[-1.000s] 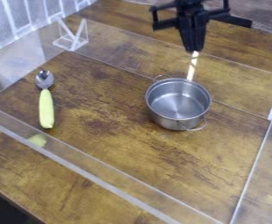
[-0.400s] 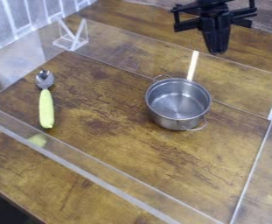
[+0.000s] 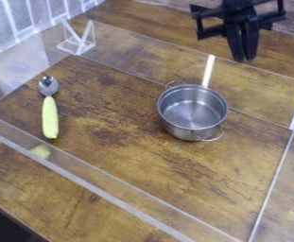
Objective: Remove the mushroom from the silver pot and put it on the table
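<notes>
The fingers (image 3: 247,47) of the gripper (image 3: 245,55) hang dark and close together at the top right, pointing down over the far part of the table (image 3: 112,113); from here I cannot tell whether there is a gap between them, and I see nothing clearly held between the tips. The mushroom itself I cannot make out anywhere.

The silver pot (image 3: 194,112) sits below the gripper and a little to its left, well apart from the tips, nearer the camera. It stands upright on the wood, its shiny flat bottom showing, with nothing visible inside. A pale thin strip (image 3: 209,70) runs up from the pot's far rim toward the gripper; it may be a glare on the clear panel, I cannot say.

Off to the left, well away from the pot, a yellow-handled spoon (image 3: 48,106) lies flat, bowl pointing away. Clear acrylic panels (image 3: 136,203) edge the table, and a small clear stand (image 3: 76,38) sits at the far left.
</notes>
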You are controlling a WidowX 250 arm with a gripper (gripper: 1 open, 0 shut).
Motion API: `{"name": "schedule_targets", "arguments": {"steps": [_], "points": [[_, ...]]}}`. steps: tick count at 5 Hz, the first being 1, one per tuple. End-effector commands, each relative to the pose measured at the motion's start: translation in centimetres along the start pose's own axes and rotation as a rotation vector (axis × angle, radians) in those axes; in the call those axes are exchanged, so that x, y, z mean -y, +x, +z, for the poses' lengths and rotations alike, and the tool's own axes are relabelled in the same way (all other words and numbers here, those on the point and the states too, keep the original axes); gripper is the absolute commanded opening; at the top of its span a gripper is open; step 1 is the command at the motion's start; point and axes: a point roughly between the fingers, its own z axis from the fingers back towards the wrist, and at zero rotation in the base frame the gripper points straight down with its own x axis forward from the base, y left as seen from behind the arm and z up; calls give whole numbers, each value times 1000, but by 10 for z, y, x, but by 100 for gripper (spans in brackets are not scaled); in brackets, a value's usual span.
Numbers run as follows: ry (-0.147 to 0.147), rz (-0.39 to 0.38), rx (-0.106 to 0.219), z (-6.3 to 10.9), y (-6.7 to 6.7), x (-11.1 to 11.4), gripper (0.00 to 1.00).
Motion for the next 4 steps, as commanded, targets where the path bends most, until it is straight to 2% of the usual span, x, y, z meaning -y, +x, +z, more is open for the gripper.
{"name": "schedule_targets", "arguments": {"steps": [1,2,4], "points": [[-43,8,56,33,2,9,100],[-17,51,64,34,12,2,100],[48,13,41,1,10,1,100]]}}
